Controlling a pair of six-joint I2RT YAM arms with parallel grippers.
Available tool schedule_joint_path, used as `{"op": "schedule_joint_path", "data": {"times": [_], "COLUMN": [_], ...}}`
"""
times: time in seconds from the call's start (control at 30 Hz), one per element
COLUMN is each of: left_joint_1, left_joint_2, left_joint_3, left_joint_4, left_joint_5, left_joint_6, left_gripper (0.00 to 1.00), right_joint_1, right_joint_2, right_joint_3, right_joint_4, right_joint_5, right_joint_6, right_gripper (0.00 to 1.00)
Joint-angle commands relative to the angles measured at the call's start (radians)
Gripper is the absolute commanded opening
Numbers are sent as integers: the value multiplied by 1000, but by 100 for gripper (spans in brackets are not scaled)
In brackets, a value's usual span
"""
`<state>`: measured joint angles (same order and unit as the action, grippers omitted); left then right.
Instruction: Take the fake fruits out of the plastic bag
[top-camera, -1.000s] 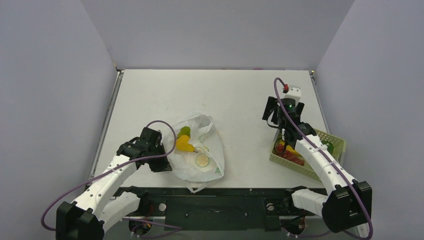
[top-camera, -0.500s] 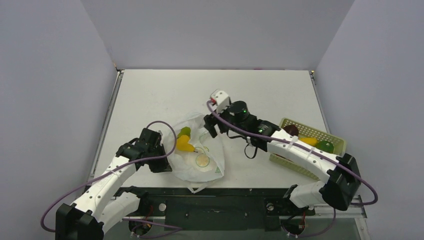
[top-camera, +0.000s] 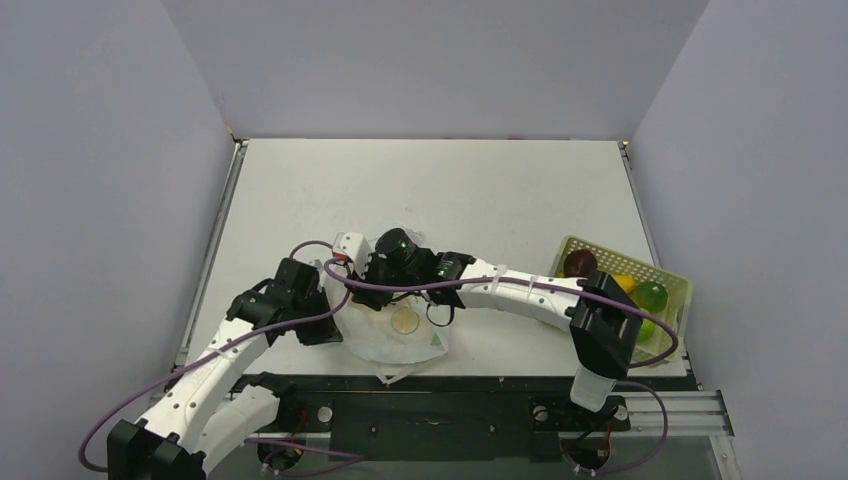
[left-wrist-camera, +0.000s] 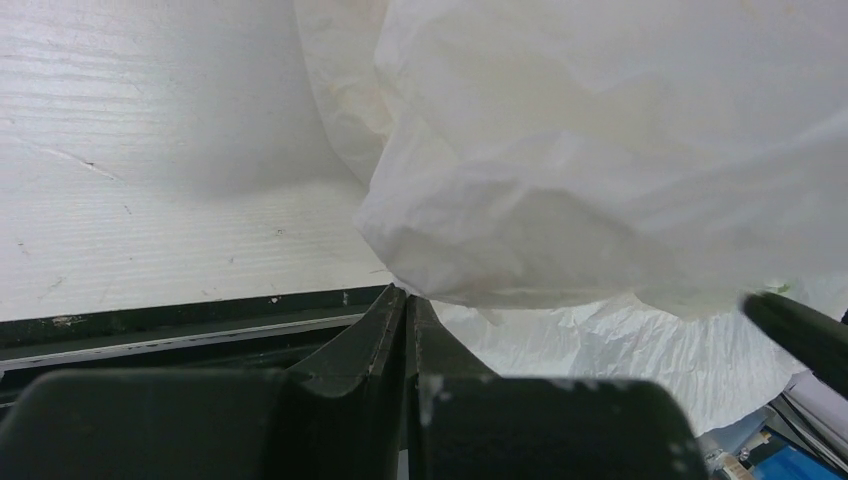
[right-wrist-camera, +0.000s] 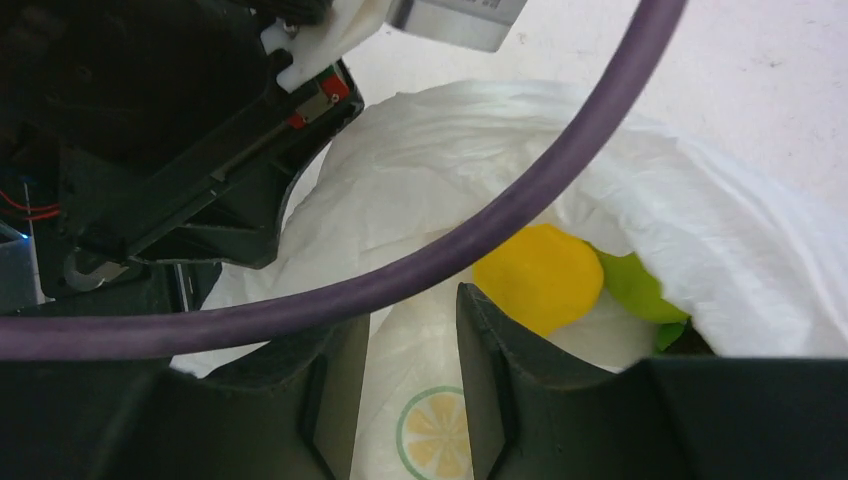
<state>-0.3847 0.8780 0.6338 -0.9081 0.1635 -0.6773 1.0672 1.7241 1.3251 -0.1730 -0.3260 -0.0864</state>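
The plastic bag lies crumpled at the table's near edge, left of centre. My left gripper is shut, and its fingertips pinch a fold of the plastic bag at its left side. My right gripper reaches across over the bag's mouth; in the top view it hides the fruits inside. In the right wrist view its jaws stand partly apart, with only the bag's lemon logo below the gap. A yellow fruit and a green fruit lie in the bag, just right of the right finger.
A pale yellow-green basket stands at the right edge, holding a dark purple fruit, a yellow one and a green one. The left arm's purple cable crosses in front of the right wrist camera.
My right arm has swung from the basket leftward to the bag's mouth, and its jaws have narrowed. The left gripper has kept its hold and place.
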Motion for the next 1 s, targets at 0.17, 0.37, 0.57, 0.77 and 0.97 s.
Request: {"op": "schedule_joint_path", "data": {"times": [0.17, 0.37, 0.57, 0.77, 0.97], "left_joint_1": [2, 3, 2, 3, 3], "left_joint_2": [-81, -96, -90, -101, -84], "left_joint_3": [50, 48, 45, 47, 53], "left_joint_4": [40, 48, 43, 30, 35], "left_joint_5": [17, 21, 21, 13, 20], "left_joint_6": [26, 30, 33, 31, 37], "left_gripper": [0, 0, 0, 0, 0], "right_joint_1": [-1, -22, -80, -219, -155], "right_joint_2": [45, 60, 42, 3, -33], "right_joint_3": [-95, -130, -144, -121, -182], "right_joint_4": [164, 213, 178, 140, 199], "right_joint_5": [2, 211, 789, 773, 304], "right_joint_6": [-40, -22, -46, -53, -110], "right_gripper": [37, 39, 45, 44, 54]}}
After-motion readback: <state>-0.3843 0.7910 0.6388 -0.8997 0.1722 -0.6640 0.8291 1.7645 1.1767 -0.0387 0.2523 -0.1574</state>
